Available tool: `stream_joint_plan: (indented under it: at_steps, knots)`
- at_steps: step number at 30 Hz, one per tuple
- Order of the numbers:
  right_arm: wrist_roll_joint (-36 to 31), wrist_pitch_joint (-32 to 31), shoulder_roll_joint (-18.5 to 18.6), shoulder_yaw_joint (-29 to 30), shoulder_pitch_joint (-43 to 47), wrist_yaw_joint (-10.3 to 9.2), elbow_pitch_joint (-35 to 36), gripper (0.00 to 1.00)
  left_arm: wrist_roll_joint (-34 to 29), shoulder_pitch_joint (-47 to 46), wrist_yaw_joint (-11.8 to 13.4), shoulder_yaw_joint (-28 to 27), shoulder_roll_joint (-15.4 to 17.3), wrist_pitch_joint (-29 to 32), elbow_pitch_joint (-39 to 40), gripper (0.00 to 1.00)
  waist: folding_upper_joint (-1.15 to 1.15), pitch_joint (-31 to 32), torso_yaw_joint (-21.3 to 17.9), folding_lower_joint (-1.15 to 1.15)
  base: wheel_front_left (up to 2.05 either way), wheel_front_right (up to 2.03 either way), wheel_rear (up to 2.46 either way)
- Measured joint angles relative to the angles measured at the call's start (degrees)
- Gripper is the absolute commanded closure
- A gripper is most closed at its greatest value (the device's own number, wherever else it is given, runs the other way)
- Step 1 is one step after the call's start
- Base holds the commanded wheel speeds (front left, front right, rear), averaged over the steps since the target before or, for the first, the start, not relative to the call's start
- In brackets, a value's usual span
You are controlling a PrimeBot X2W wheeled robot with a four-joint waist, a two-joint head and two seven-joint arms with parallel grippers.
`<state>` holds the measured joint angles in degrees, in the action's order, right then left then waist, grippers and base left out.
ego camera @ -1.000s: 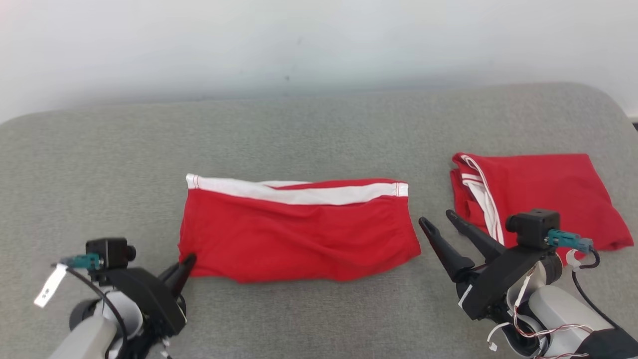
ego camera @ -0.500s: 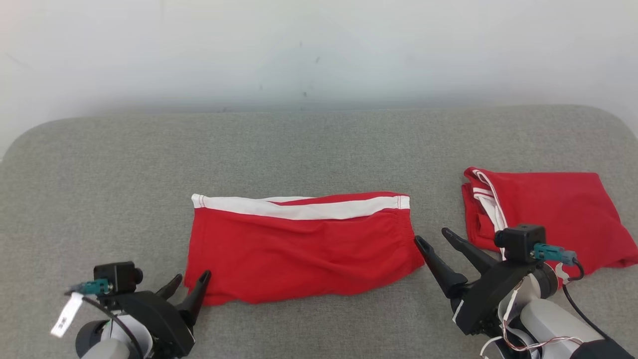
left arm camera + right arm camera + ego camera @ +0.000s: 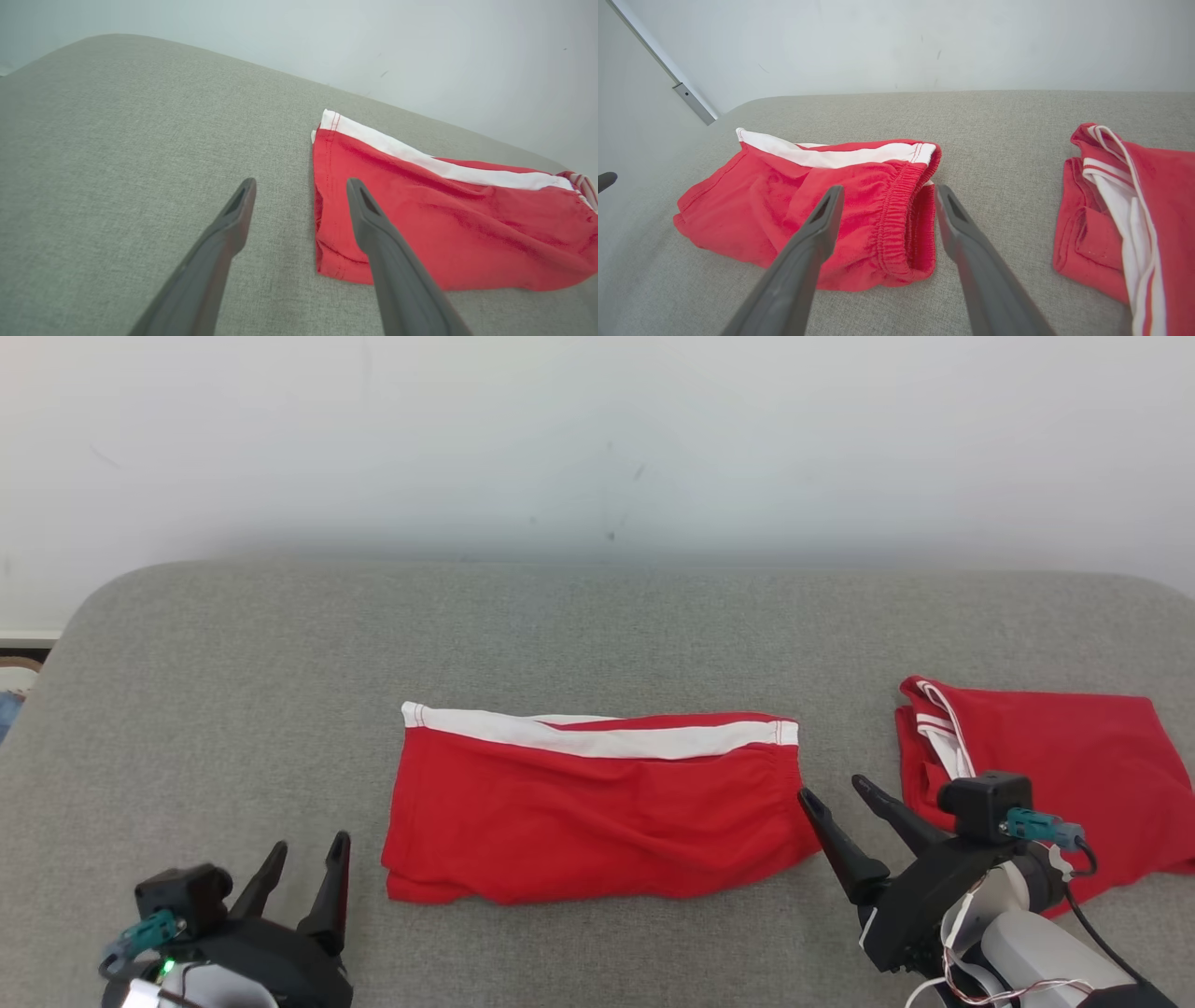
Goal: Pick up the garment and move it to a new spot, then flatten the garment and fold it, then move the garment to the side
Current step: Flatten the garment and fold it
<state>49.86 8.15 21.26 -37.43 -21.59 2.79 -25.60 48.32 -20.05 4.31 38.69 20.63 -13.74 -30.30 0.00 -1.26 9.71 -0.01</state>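
Where the grey, coarse-woven padded surface (image 3: pixel 233 709) lies flat with rounded corners, a red soft-knit garment (image 3: pixel 597 812) is laid at its centre. It is folded to a wide oblong, with a white band along the far edge and a gathered elastic hem at the right end. A second red folded garment with white stripes (image 3: pixel 1074 775) is placed well apart to the right. The left gripper (image 3: pixel 310 843) is held near the central piece's left end, its dark tapered fingers spread wide, nothing gripped. The right gripper (image 3: pixel 831 788) is held near the right end, likewise spread and empty.
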Motion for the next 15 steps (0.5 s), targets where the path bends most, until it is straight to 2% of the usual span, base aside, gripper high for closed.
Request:
stream_joint_plan:
  at_steps: [2,9,15]
  knots:
    - [-0.15,0.09,-0.27,-0.01,-0.01,-0.66,-0.34,0.00,-0.34,1.46,1.08,-0.71,0.74,0.00,1.02,0.00,0.00,0.31,0.33,0.00,0.00,0.00,0.00]
    - [-1.12,0.76,-0.07,0.73,-0.16,-2.82,-3.14,0.00,-4.21,3.71,2.32,-2.61,1.33,-0.52,6.92,0.00,0.00,0.32,1.82,0.00,0.00,0.00,0.00]
    - [-1.38,0.41,0.20,0.79,-1.26,-3.36,-6.19,0.00,-6.39,6.81,2.75,-4.59,1.63,-0.60,11.99,0.00,0.00,0.13,3.71,0.00,0.00,0.00,0.00]
